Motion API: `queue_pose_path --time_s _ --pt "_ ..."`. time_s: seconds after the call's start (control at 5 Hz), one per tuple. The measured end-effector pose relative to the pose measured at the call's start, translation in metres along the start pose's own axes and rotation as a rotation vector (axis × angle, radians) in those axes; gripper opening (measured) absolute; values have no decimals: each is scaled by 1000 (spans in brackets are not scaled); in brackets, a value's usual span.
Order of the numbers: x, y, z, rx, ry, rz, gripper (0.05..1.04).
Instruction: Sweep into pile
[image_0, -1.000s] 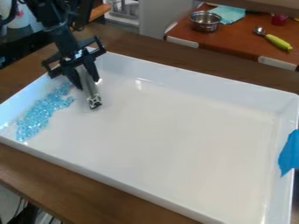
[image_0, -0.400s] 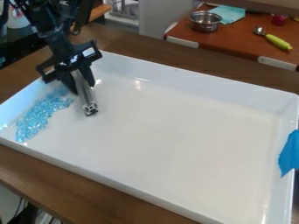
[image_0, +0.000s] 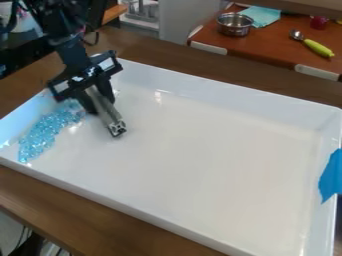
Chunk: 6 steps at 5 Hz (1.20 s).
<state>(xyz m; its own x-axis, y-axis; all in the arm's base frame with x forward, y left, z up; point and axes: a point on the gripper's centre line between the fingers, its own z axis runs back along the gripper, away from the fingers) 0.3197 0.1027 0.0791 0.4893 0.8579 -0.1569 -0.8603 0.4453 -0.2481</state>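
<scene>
blue beads (image_0: 41, 136) lie heaped inside the white tray (image_0: 200, 167), beside the pincer (image_0: 100, 102).

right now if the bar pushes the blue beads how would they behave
The blue beads would likely spread rather than move as one, since they look like many small loose pieces. They may slide easily, as the white tray looks smooth and glossy. Its raised side beside them should stop strays there.

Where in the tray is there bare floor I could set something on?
The wide floor of the tray, from the metal bar across to the wall with blue tape, is bare. It is crowded at the camera view's left, where the blue beads lie, with gripper and bar beside them.
</scene>
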Motion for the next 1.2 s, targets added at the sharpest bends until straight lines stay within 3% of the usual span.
queue_pose_path --time_s 0.2,0.8,1.2 --pt "-12 -2 -3 18 27 46 378" --pt "-20 22 -1 25 5 5 378" --pt "-26 45 5 42 77 14 378"
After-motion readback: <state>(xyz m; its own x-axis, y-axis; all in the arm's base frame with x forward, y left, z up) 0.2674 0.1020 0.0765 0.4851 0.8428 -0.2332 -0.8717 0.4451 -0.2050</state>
